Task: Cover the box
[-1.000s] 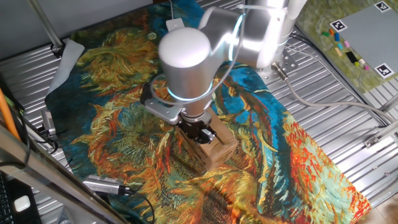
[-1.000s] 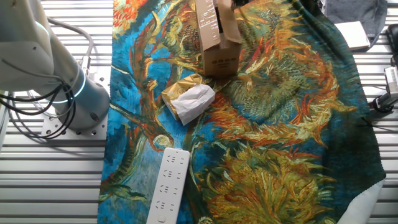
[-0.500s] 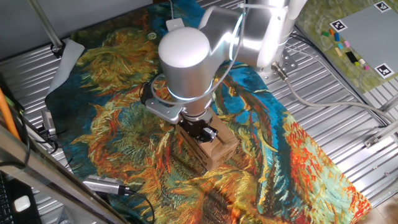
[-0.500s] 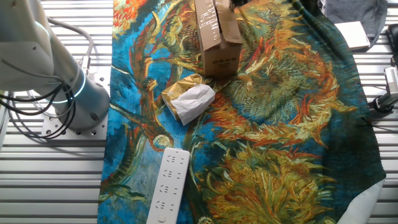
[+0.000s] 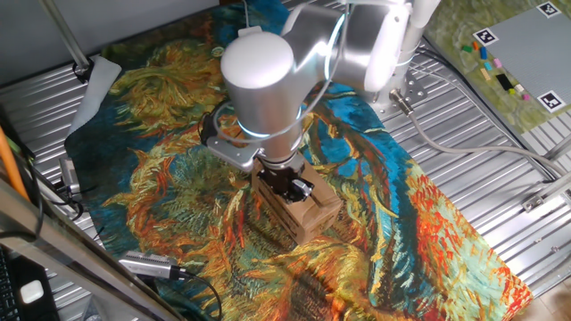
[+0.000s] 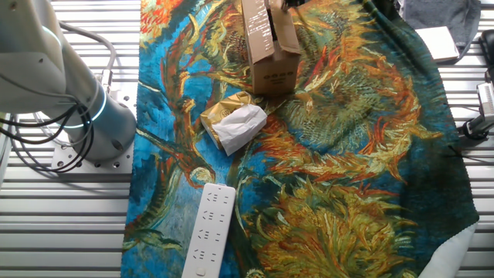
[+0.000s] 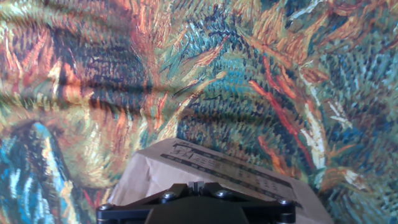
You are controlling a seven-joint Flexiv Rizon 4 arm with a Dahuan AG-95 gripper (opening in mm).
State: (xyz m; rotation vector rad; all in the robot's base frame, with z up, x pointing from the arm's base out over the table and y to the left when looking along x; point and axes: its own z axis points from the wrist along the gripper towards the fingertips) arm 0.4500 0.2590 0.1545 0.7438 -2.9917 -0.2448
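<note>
The brown cardboard box (image 5: 314, 212) stands on the painted cloth under my wrist. It also shows at the top edge of the other fixed view (image 6: 271, 45) and at the bottom of the hand view (image 7: 186, 167), where printing runs along its side. Its top looks folded flat there. My gripper (image 5: 290, 185) sits right on top of the box, its black fingers together and pointing down at the top face. In the hand view the fingertips (image 7: 198, 185) meet with no gap and nothing between them.
A crumpled white paper on a golden wrapper (image 6: 236, 123) lies on the cloth in front of the box. A white power strip (image 6: 208, 228) lies nearer the cloth's edge. The arm's base (image 6: 73, 93) stands at the left. Cables and a metal cylinder (image 5: 150, 265) lie beside the cloth.
My wrist has shifted slightly to the left and up in the fixed view. The box and the fingers on it have barely moved.
</note>
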